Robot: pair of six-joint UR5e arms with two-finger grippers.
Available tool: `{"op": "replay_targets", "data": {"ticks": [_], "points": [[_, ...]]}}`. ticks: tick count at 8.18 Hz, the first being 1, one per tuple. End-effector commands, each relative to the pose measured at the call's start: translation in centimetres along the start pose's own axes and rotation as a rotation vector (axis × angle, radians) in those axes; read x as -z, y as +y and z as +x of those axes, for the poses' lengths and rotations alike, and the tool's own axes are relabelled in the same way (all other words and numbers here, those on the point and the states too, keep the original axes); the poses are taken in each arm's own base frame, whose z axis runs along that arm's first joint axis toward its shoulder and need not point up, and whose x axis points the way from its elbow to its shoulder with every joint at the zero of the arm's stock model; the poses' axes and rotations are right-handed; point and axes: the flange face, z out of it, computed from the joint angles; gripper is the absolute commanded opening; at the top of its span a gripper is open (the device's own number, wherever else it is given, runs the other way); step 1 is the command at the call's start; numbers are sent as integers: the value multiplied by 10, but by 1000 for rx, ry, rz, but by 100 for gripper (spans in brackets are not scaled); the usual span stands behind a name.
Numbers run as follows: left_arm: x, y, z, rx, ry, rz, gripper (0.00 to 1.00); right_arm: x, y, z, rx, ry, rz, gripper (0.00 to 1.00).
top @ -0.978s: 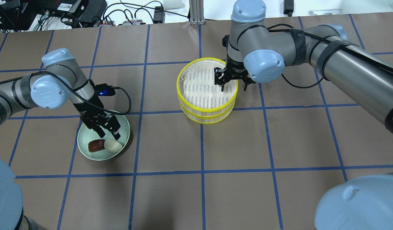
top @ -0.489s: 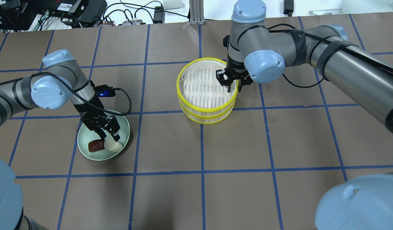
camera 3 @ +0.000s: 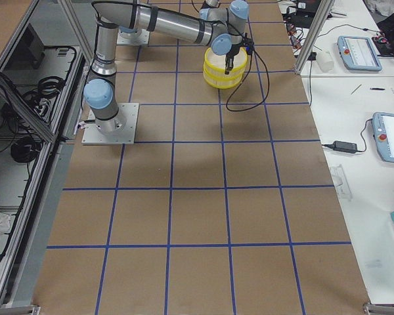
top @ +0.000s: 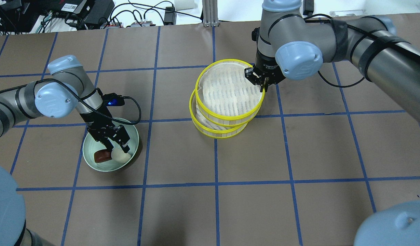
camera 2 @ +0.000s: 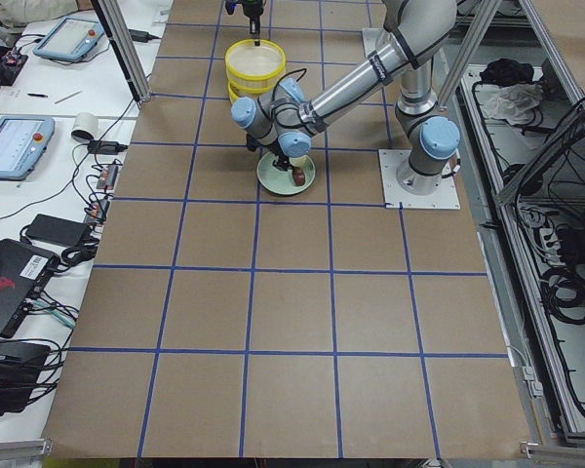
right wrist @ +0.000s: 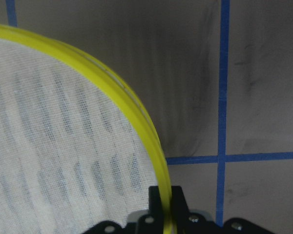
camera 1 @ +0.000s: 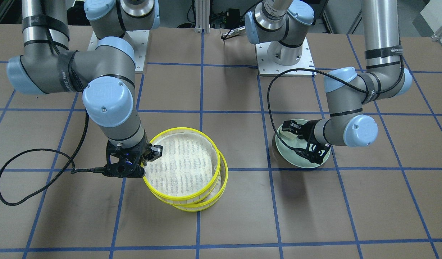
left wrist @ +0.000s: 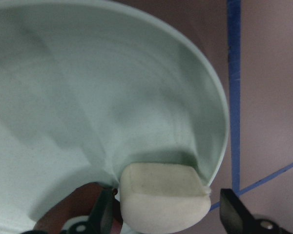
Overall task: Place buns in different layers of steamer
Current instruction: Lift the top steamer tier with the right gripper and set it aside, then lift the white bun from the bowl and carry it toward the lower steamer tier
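Note:
The steamer's top tray (top: 230,122), yellow-rimmed with a pale slatted floor, is raised and offset to the right of the lower tray (top: 213,132). My right gripper (top: 261,82) is shut on the top tray's far right rim, as the right wrist view (right wrist: 166,204) shows. The cream bun (top: 121,156) and the brown bun (top: 102,156) lie side by side in the pale green plate (top: 90,160). My left gripper (top: 117,147) is open and low in the plate, its fingers either side of the cream bun (left wrist: 163,197). Both trays hold no buns.
The table is brown with blue tape grid lines. Cables and electronics (top: 93,13) lie along its far edge. My right wrist cable (camera 1: 26,172) loops over the table beside the steamer.
My right gripper has shut on the top tray's rim and carried the tray up and to the right, off the lower tray. My left gripper has dropped slightly around the cream bun.

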Motion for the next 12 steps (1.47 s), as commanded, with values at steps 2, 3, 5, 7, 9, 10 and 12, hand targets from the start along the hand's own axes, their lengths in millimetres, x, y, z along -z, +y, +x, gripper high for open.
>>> {"op": "replay_targets", "data": {"ticks": [2,3,5,7,9,10,12], "points": [[-1,-1,-1,2,5,0,0,49,11,49,28,2,3,0],[1,-1,0,1,3,5,0,58,8,111,15,-1,-43,0],[10,-2,4,-2,19,39,0,62,3,213,42,-20,-60,0],[26,-1,6,-14,-7,75,0,60,1,224,74,-28,-56,0],[56,-4,5,-37,-52,121,0,59,1,224,74,-35,-56,0],[83,-3,8,-37,-80,155,0,60,1,224,74,-36,-55,0],[126,5,19,-43,-109,194,0,60,1,224,71,-36,-55,0]]}}
